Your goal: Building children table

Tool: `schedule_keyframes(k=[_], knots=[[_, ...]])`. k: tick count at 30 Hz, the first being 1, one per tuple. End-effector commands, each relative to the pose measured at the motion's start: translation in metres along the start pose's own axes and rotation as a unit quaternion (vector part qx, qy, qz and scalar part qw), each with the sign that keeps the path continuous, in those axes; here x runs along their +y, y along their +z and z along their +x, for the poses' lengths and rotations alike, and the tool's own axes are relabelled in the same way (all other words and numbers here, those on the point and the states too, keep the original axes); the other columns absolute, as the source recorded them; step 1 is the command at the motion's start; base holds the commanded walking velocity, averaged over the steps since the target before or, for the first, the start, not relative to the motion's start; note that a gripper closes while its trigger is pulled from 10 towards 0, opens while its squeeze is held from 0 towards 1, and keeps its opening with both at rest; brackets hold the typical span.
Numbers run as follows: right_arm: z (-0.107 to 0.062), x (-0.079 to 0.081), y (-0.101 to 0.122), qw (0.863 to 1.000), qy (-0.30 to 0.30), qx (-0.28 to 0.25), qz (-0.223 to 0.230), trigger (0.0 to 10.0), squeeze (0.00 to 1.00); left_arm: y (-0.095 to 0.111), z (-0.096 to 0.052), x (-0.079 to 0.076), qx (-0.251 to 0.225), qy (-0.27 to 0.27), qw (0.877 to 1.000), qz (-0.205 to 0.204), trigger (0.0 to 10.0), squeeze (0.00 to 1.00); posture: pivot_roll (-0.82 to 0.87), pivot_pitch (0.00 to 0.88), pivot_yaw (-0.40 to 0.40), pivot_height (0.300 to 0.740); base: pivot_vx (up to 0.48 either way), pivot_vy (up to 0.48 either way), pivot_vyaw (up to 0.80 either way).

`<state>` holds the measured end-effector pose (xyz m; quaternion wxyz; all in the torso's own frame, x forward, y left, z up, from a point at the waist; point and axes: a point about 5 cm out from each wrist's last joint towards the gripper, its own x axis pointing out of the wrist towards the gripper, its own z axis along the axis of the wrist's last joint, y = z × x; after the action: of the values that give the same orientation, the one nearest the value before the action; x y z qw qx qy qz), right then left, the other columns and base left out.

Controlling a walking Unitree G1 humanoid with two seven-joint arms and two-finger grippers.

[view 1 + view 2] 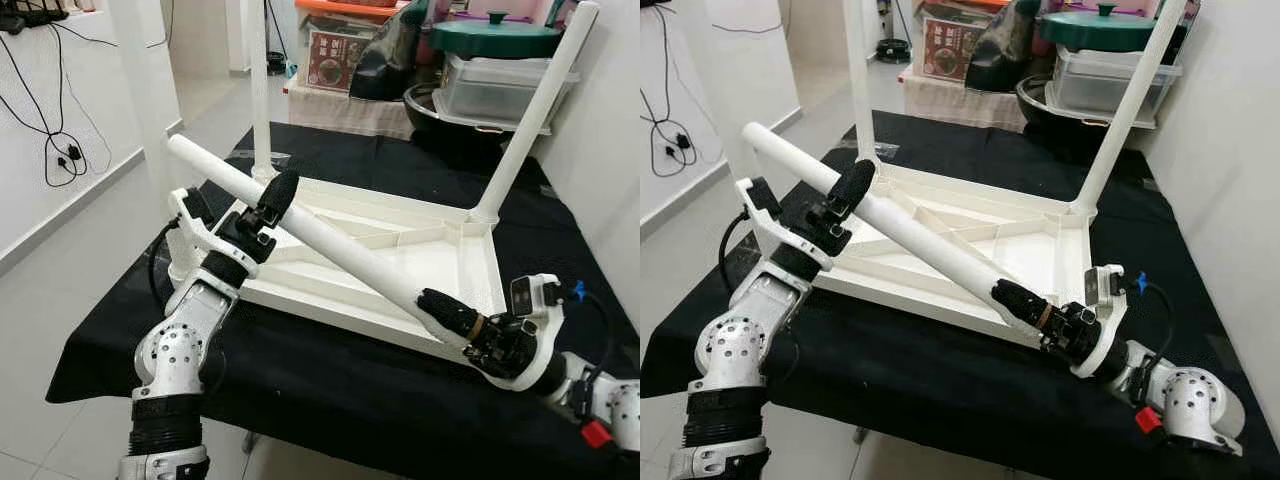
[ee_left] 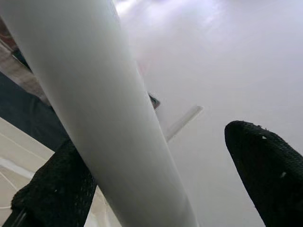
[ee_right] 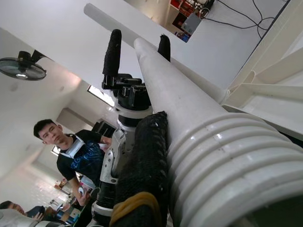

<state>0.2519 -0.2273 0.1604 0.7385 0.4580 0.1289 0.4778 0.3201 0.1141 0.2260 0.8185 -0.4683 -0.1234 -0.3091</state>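
A white children's table [image 1: 330, 303] lies upside down on a black cloth. Two of its legs stand upright at the back: one at the left [image 1: 259, 90], one at the right [image 1: 530, 110]. A loose white leg [image 1: 340, 245] runs diagonally above the underside, high at the left and low at the right. My left gripper [image 1: 270, 205] is open around its upper part; the leg [image 2: 104, 118] rests on one finger [image 2: 57, 189] while the other finger [image 2: 270, 170] stands apart. My right gripper [image 1: 450, 315] is shut on the ribbed lower end [image 3: 222, 156], near the table's front right corner.
Clear bins and a green-lidded pot [image 1: 495, 40] crowd the back of the cloth-covered surface [image 1: 150, 370]. Cables [image 1: 55, 140] hang on the left wall. A white wall stands close at the right. A person [image 3: 71, 151] stands behind me.
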Motion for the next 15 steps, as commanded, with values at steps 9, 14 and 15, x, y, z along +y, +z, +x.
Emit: schedule_keyframes(k=[9,14,15], knots=[[0.0011,0.0049,-0.0026,1.000,0.015,-0.011,0.002,0.0,0.00,-0.0029,0.0044,0.0009,-0.009,-0.003,0.999,-0.035,0.0,0.00,0.04,0.000,-0.064,0.740,0.000,0.000,0.00],[0.0031,0.0059,-0.0032,1.000,0.018,-0.014,0.003,0.0,0.00,-0.0019,0.0057,0.0006,-0.014,-0.004,0.999,-0.039,0.0,0.00,0.04,0.000,-0.062,0.740,0.000,0.000,0.00],[0.0035,0.0063,-0.0040,1.000,0.018,-0.014,0.002,0.0,0.00,-0.0015,0.0055,0.0004,-0.016,-0.005,0.999,-0.042,0.0,0.00,0.04,0.000,-0.062,0.740,0.000,0.000,0.00]])
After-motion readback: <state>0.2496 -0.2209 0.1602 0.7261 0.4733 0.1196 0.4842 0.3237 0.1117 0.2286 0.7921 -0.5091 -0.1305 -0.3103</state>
